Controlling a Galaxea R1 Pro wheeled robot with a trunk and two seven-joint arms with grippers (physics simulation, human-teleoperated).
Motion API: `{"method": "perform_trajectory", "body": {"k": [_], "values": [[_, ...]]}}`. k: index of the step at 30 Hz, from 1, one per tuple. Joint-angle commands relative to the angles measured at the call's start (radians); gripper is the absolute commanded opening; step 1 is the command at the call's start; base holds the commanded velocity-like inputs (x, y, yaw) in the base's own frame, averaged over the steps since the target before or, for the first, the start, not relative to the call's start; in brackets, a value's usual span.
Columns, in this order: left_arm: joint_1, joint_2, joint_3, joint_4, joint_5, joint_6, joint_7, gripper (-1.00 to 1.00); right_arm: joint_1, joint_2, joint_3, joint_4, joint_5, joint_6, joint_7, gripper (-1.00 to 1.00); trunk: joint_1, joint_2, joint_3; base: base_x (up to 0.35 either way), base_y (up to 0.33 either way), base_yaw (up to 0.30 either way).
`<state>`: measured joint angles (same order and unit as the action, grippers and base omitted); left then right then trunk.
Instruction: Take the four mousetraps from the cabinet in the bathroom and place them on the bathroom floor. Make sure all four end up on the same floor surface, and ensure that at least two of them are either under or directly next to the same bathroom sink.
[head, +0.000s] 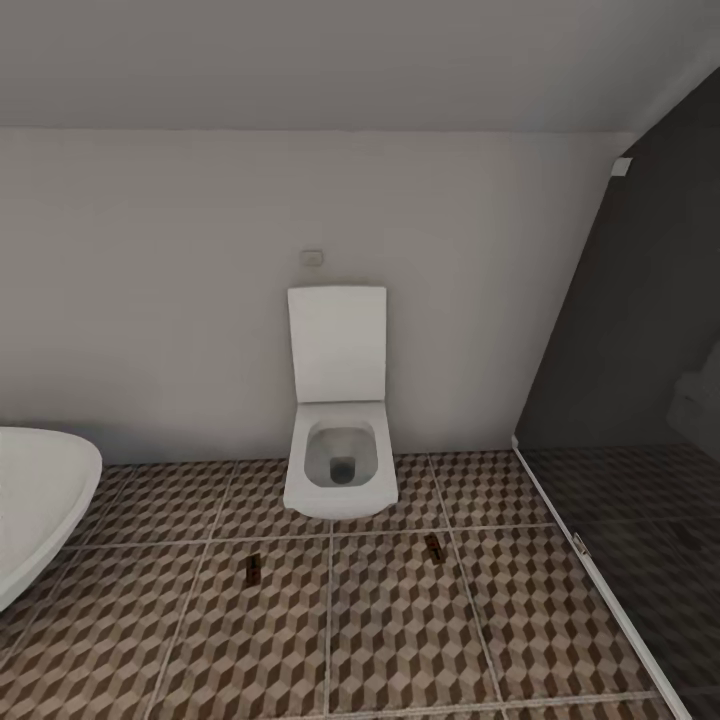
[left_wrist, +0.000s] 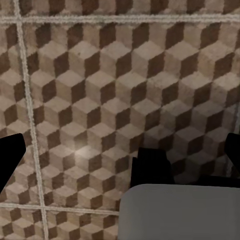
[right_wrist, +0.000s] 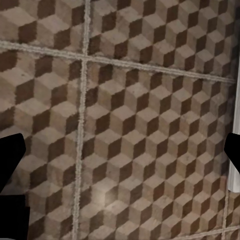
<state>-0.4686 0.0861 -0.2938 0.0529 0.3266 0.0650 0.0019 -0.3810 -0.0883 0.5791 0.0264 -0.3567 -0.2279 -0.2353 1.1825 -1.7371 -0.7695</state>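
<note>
Lying flat on the bathroom floor (head: 400, 620), two mousetraps (head: 253, 569) (head: 434, 548) sit near the toilet (head: 340, 470), left and right of its bowl; probably light, stiff, and thin, best pinched across the wooden edges. Left gripper (left_wrist: 120, 155) and right gripper (right_wrist: 120, 150) hang spread wide, empty

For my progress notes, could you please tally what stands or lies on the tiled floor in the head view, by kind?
Mousetraps: 2 (one, another)
Toilets: 1
Tubs: 1
Total: 4
</note>
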Motion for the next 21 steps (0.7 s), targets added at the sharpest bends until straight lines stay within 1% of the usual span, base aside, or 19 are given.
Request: {"method": "perform_trajectory", "body": {"k": [1,21], "values": [[-0.001,0.000,-0.008,0.001,0.009,0.002,0.000,1.00,-0.001,0.000,0.008,0.003,-0.008,-0.005,0.000,1.00,0.000,0.000,-0.001,0.000,0.000,0.000],[-0.001,0.000,-0.008,0.001,0.009,0.002,0.000,1.00,-0.001,0.001,0.008,0.003,-0.008,-0.005,0.000,1.00,0.000,0.000,-0.001,0.000,0.000,0.000]]}}
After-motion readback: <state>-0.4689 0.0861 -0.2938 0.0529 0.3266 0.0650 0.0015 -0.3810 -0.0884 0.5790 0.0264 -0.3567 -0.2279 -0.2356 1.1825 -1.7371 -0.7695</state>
